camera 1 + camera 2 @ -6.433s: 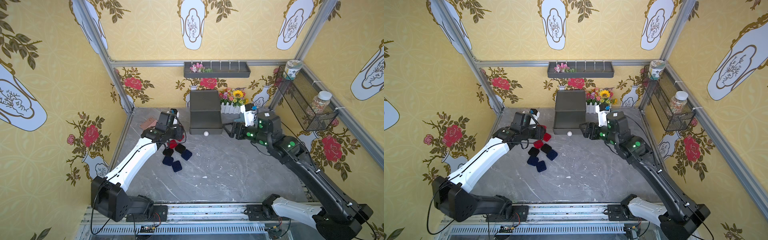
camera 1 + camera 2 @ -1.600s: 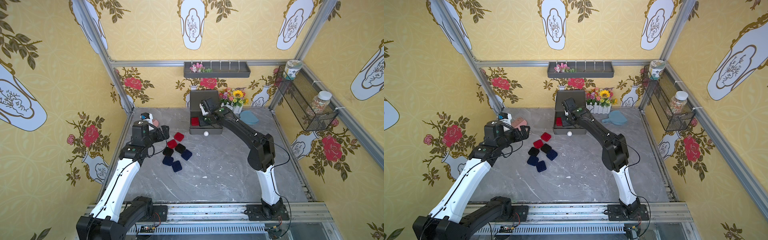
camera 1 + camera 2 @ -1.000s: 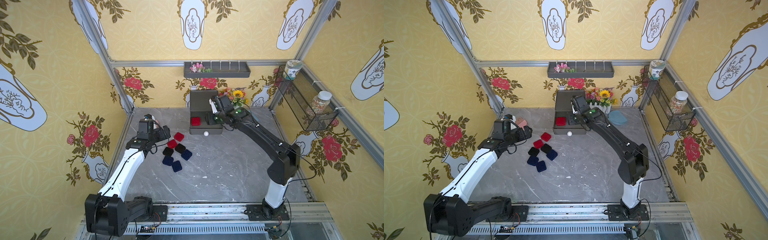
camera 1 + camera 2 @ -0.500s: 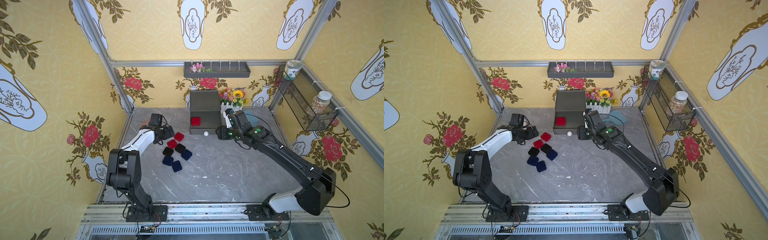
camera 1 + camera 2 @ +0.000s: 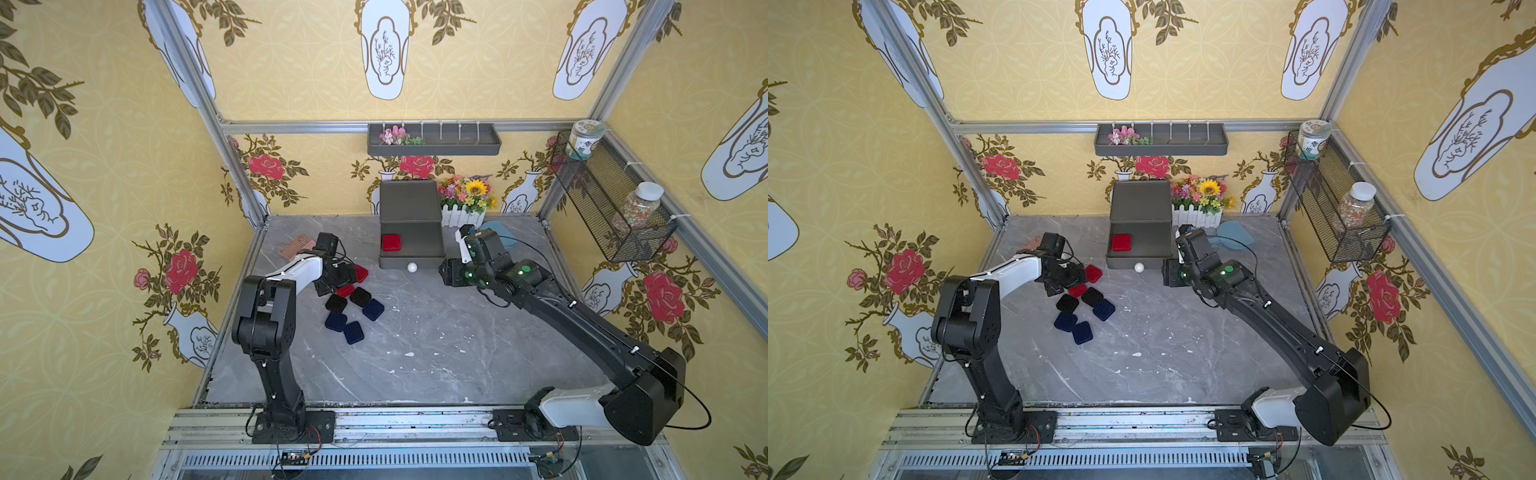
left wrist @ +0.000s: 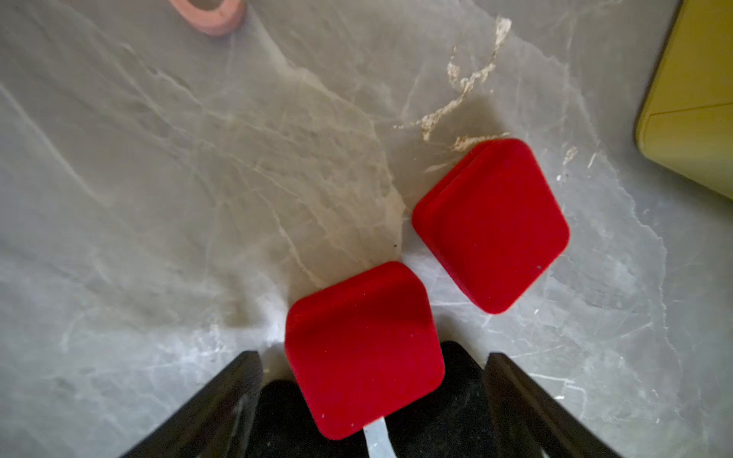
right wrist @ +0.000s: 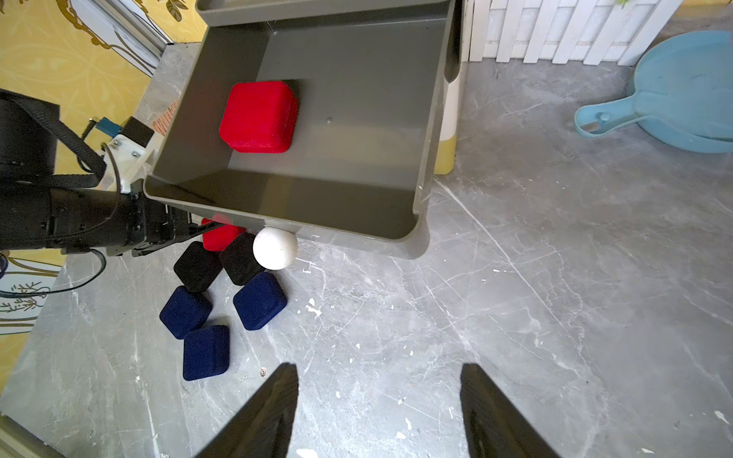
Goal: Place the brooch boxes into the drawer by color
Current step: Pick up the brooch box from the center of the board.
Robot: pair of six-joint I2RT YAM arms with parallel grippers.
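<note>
Your left gripper [image 6: 373, 357], jaws wide astride a red brooch box [image 6: 357, 329] on the table [image 6: 158, 198] (gaps either side, no grip), your right gripper [image 7: 378, 370] agape and empty near the open grey drawer [image 7: 426, 158], a second red box [image 7: 258, 117] inside it.

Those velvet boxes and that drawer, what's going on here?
A two-armed robot is sorting brooch boxes into a chest by color. Its top grey drawer is open with one red box inside. The left hand is low over the table, open around a second red box, not yet gripping. Another red, two black and three navy boxes lie nearby. The right hand hovers open and empty before the drawer.
</note>
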